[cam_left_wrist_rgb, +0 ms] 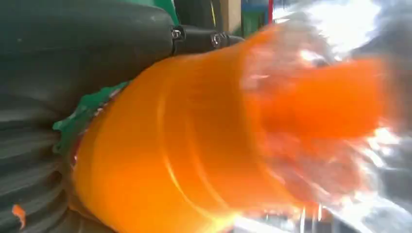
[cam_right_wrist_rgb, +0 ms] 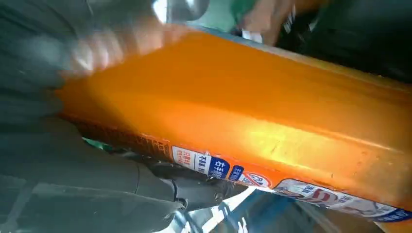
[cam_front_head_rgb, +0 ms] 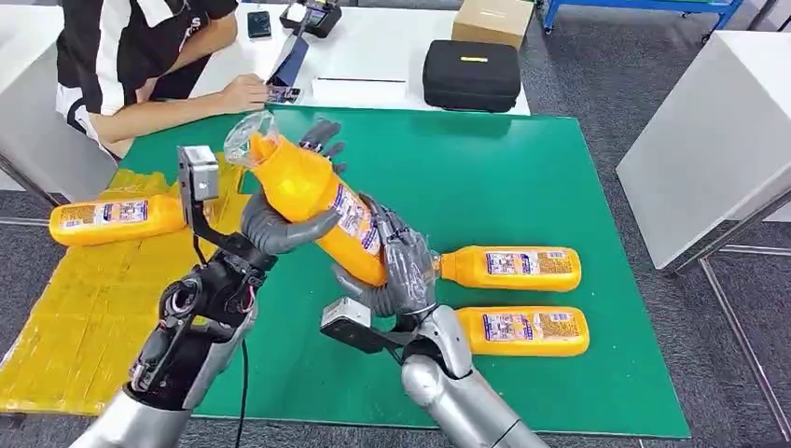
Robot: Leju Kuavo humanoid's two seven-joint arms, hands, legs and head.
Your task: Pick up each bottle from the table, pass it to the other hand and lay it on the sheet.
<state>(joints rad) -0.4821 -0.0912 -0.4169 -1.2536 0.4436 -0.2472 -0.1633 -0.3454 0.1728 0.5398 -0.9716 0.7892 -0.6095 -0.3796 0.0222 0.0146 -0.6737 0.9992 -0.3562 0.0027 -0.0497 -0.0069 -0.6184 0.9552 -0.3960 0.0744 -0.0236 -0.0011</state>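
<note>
With my left hand (cam_front_head_rgb: pixel 280 224) open against it, my right hand (cam_front_head_rgb: pixel 396 271) wraps fingers around one orange bottle (cam_front_head_rgb: pixel 312 191) (clear base uppermost, tilted), raised above the green counter (cam_front_head_rgb: pixel 485 177), orange liquid filling it.

Your two silver arms rise from below and meet in the middle, forearms angled in toward each other. Your left hand (cam_front_head_rgb: pixel 280 224) wraps its thick grey thumb across the upper body of the orange bottle (cam_front_head_rgb: pixel 312 201), dark fingers spread behind it. Your right hand (cam_front_head_rgb: pixel 401 271) clasps the same bottle lower down, near its base, fingers closed around it from beneath. Both wrists are bent inward, so the bottle sits tilted between your hands.
</note>
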